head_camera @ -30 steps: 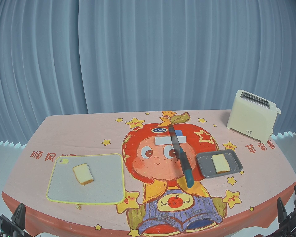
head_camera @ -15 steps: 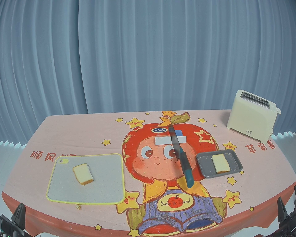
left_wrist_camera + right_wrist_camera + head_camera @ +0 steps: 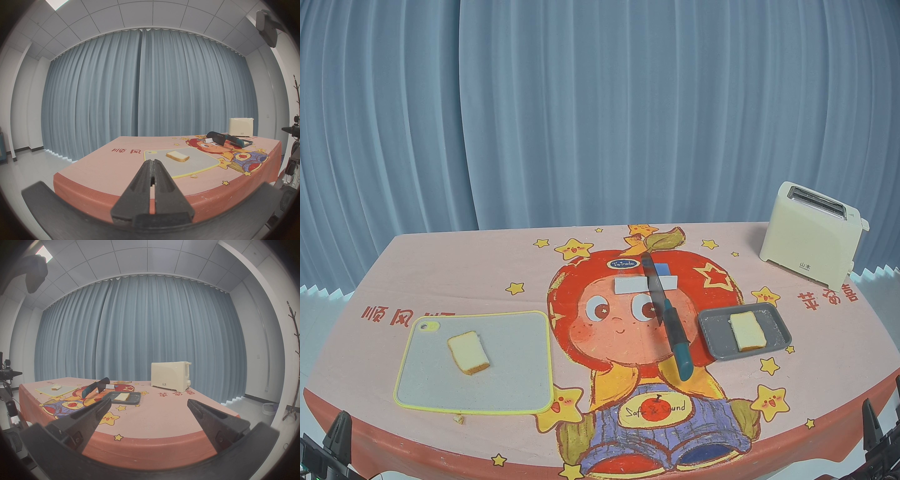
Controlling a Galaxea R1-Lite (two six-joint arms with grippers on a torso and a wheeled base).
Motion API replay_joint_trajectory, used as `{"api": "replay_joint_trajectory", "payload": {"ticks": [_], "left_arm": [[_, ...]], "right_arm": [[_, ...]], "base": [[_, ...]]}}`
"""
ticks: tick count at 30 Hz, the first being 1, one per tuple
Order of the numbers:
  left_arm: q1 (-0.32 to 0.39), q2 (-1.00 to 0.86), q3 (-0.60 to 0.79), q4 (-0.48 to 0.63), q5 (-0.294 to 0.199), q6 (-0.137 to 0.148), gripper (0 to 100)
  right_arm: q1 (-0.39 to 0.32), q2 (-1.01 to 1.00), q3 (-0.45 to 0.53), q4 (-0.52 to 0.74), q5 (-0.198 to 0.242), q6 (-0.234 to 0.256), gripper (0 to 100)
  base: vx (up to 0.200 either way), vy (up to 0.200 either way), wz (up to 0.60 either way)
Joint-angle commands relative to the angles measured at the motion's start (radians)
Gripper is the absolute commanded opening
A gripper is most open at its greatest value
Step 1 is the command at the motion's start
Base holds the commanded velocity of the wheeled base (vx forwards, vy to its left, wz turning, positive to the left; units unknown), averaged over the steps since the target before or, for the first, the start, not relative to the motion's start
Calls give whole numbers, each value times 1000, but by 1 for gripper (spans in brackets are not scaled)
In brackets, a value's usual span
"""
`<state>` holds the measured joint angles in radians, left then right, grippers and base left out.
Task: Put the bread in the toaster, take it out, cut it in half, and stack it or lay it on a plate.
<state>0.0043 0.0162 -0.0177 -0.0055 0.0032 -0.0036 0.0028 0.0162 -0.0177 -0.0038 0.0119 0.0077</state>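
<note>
One bread half (image 3: 467, 352) lies on the grey, yellow-rimmed cutting board (image 3: 512, 369) at the table's front left. The other bread half (image 3: 747, 330) lies flat on the small grey plate (image 3: 714, 334) right of centre. Between them a knife (image 3: 673, 325) with a teal handle rests on the cloth, blade pointing away. The cream toaster (image 3: 811, 234) stands at the far right with its slots empty. My left gripper (image 3: 152, 163) is shut on nothing, held off the table's near left corner. My right gripper (image 3: 149, 404) is open and empty, off the near right edge.
A white block and a blue block (image 3: 640, 282) sit under the knife blade at the table's centre. A crumb (image 3: 460, 419) lies just in front of the cutting board. The patterned tablecloth (image 3: 456, 275) is bare at the back left. A blue curtain hangs behind the table.
</note>
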Motion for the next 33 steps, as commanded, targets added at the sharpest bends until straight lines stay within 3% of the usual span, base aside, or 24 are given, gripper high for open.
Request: {"api": "replay_joint_trajectory", "payload": {"ticks": [1, 11, 12, 33], "left_arm": [[0, -16, 18, -2, 1, 1, 0], [0, -16, 18, -2, 0, 7, 0], [0, -16, 18, -1, 0, 7, 100], [0, -16, 18, -4, 0, -1, 100]], "right_arm": [[0, -16, 18, -1, 0, 0, 100], [0, -16, 18, 1, 0, 0, 100], [0, -16, 18, 1, 0, 0, 100], [0, -16, 18, 1, 0, 0, 100]], "base": [[0, 0, 0], [0, 0, 0], [0, 0, 0], [0, 0, 0]]}}
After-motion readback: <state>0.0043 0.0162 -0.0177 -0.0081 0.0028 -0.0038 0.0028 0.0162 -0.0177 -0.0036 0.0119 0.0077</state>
